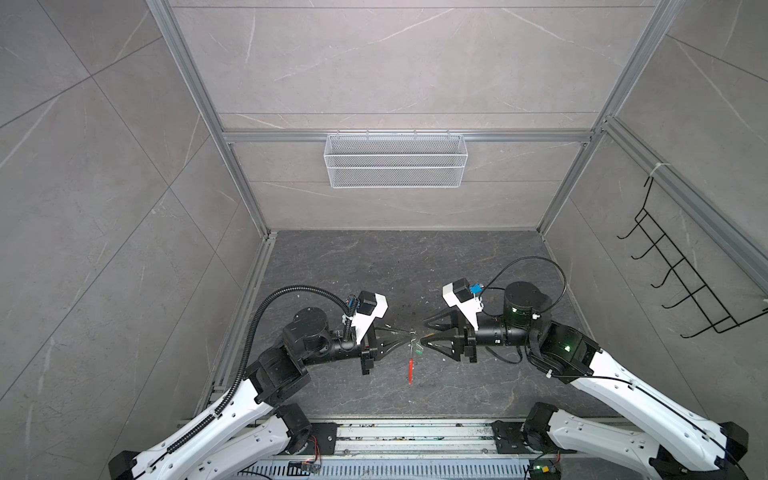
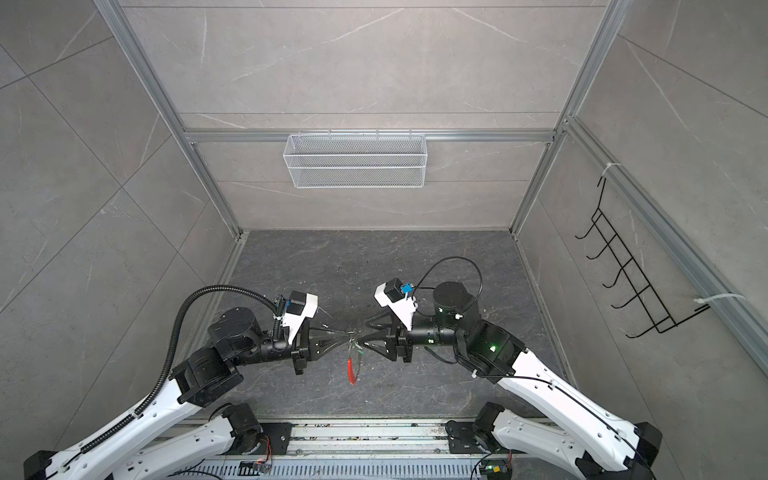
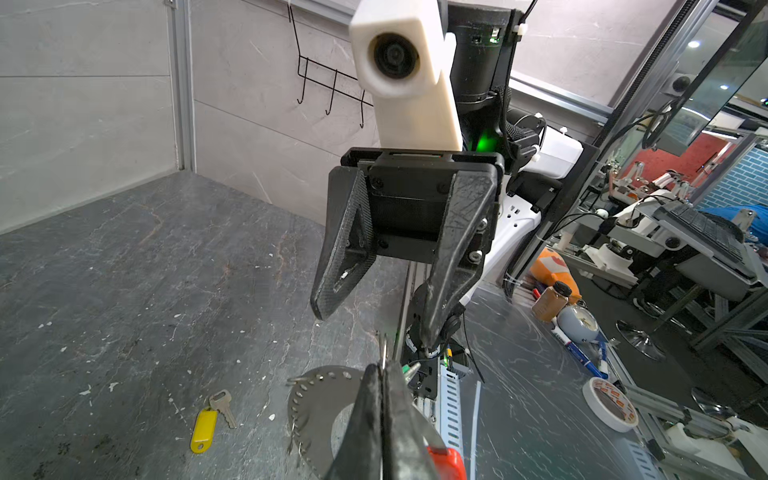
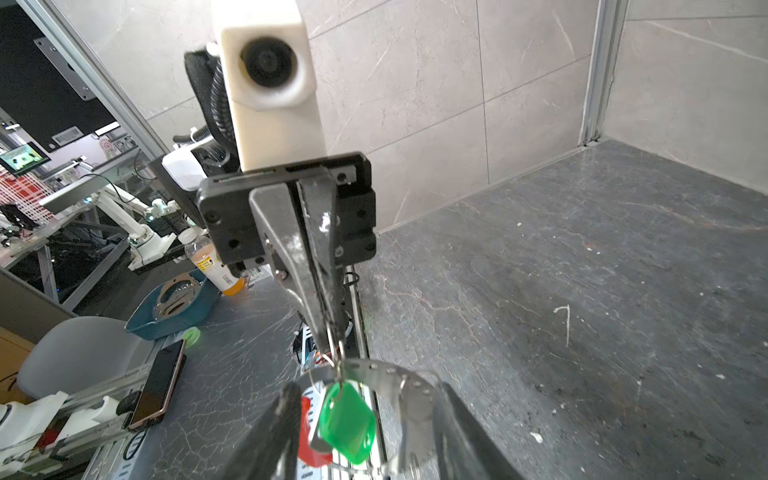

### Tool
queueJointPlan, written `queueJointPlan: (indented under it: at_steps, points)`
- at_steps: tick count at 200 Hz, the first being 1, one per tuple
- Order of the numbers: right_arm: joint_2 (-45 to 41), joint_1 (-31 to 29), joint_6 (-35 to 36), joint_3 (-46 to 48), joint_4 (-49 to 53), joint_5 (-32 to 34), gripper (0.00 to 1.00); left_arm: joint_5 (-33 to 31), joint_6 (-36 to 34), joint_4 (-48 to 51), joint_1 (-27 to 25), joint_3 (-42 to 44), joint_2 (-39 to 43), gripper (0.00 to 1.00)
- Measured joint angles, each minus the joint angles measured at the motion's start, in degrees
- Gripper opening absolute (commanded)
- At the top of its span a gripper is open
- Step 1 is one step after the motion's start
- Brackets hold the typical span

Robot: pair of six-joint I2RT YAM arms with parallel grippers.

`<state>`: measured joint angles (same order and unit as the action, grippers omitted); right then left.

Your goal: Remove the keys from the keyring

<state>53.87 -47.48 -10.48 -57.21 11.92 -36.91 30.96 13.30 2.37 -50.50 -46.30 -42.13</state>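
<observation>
In both top views the dark stone table (image 1: pixel 374 270) has the two arms meeting tip to tip near its middle. The left gripper (image 1: pixel 411 332) is pinched tight on the top edge of the keyring (image 1: pixel 410 370), which dangles from its tips. The right gripper (image 4: pixel 366 387) faces it with jaws apart, one finger on either side of the grey band, closed on nothing. The green key (image 4: pixel 347 419) hangs from the band on a small wire loop, between those spread fingers. The yellow key (image 3: pixel 204 426) lies flat on the table, off the ring and well apart from both grippers.
</observation>
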Motion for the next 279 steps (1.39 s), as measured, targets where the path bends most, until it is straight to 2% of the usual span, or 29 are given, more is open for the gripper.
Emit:
queueJointPlan:
  at_steps: [57,105,130,159,192,279]
  points:
    - [0.0,-0.7,-2.1,2.0,-5.0,-1.2,0.57,-4.2,0.2,-4.0,0.0,2.0,3.5,0.0]
    - [0.3,-4.5,-1.5,2.5,-4.9,2.5,0.56,-6.2,0.9,-5.5,0.0,2.0,3.3,0.0]
    - [1.8,-7.1,-0.1,2.5,-4.8,5.4,0.47,-7.0,1.4,-5.9,0.0,2.2,3.3,0.0]
    - [3.0,-8.8,1.0,2.4,-3.5,9.4,0.21,-7.2,1.7,-6.8,0.0,2.8,3.3,0.0]
    - [3.0,-9.6,1.8,2.3,-2.8,12.3,0.0,-7.7,1.9,-7.6,0.0,3.2,3.4,0.0]
    - [4.6,-10.2,1.9,2.3,-2.7,13.0,0.0,-8.3,2.3,-9.0,0.0,4.8,4.4,0.0]
